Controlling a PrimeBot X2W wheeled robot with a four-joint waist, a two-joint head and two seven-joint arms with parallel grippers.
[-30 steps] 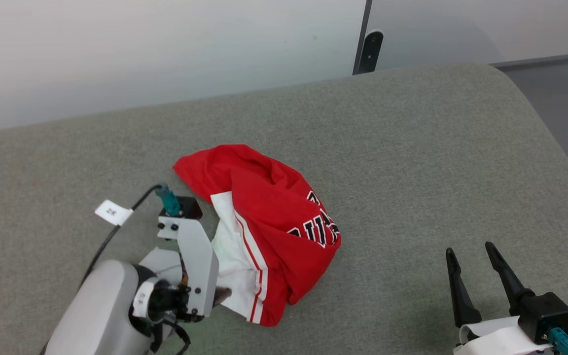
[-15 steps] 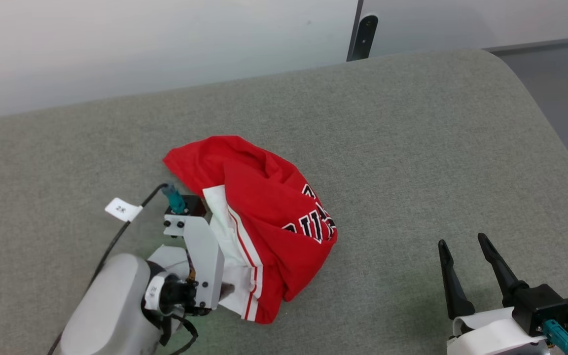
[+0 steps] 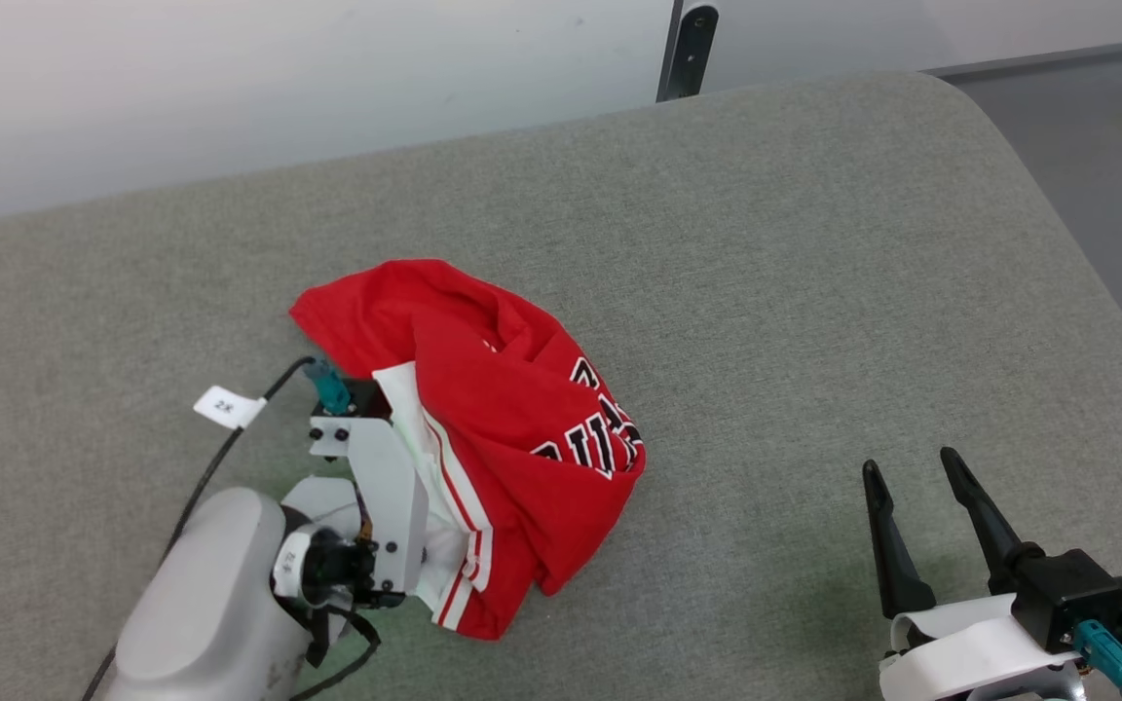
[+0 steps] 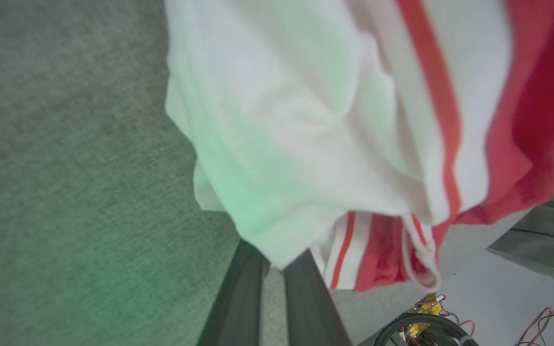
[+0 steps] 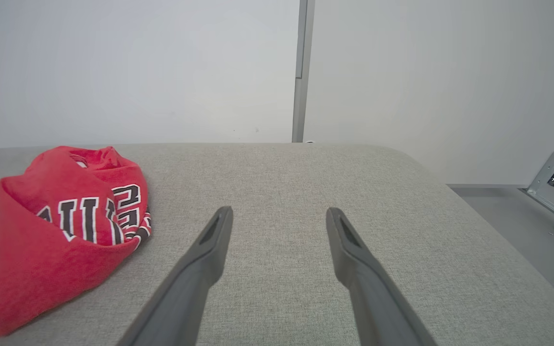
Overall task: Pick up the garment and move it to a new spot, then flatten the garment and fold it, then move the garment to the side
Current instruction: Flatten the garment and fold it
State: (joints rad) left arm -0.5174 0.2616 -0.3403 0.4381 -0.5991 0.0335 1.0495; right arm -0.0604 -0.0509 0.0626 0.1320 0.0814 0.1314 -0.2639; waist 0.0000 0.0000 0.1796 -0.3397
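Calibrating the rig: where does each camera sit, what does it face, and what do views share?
Head view: on the head, looking down at the table, shirt, left forearm and open right gripper.
Left wrist view: on the left wrist, looking along the left gripper, shut on the shirt.
Right wrist view: on the right wrist, looking along its fingers across the table to the wall.
Shared: all three show the shirt.
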